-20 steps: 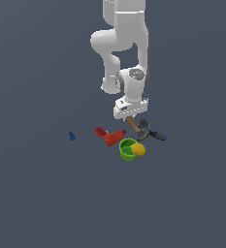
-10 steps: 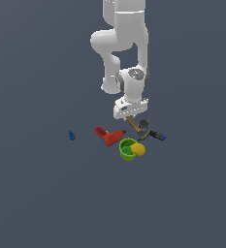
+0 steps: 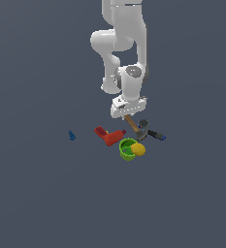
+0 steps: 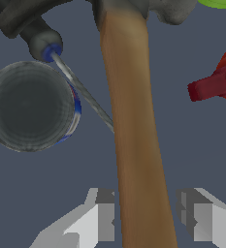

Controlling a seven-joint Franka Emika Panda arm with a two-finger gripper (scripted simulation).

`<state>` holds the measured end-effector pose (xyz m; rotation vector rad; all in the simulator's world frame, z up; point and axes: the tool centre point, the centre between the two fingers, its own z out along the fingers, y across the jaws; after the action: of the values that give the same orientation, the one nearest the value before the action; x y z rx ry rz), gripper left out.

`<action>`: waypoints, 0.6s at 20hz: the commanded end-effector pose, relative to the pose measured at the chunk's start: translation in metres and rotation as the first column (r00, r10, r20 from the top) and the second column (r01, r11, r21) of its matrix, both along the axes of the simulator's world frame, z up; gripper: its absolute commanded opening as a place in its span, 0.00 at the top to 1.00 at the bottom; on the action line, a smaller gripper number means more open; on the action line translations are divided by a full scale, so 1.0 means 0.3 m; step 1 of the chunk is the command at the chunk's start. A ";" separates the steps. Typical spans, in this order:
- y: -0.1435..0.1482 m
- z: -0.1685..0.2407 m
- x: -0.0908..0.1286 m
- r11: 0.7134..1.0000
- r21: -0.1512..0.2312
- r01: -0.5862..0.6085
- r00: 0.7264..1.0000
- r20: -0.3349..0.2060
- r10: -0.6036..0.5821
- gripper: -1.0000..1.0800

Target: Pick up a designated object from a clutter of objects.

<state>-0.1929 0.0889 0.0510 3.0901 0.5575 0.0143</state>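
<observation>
The hammer (image 3: 135,127) lies on the grey floor (image 3: 46,193) in the middle of the clutter, its brown wooden handle running out from under the gripper (image 3: 126,114) toward 4 o'clock in the exterior view, ending at the dark grey head. In the wrist view the handle (image 4: 134,135) passes lengthwise between the two fingers (image 4: 97,218). One finger stands on each side of the handle. The fingers are spread; a narrow gap shows between each inner pad and the wood, so no pinch is visible.

Positions around the hammer head, exterior view:
- Black tool with a blue tip (image 3: 155,134): at 3 o'clock, just beside the head. In the wrist view its thin metal shaft (image 4: 83,92) runs up to the handle's edge; whether it touches cannot be told.
- Green cup (image 3: 127,150): at 7 o'clock, near the head.
- Yellow lump (image 3: 138,149): touching the cup rim on the exterior view's right.
- Red drill toy (image 3: 109,136): at 9 o'clock, near.
- Small blue piece (image 3: 72,135): at 9 o'clock, well apart from the rest.

A grey can with a blue band (image 4: 32,106) appears in the wrist view beside the handle.
</observation>
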 end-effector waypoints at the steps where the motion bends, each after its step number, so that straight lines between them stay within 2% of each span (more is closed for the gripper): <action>1: -0.021 0.026 0.012 1.000 0.000 0.000 1.000 0.002 0.000 1.00; 12: -0.144 0.171 0.070 1.000 0.004 -0.002 1.000 0.000 0.002 1.00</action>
<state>-0.1760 0.0525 0.0939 3.0916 0.5659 0.0092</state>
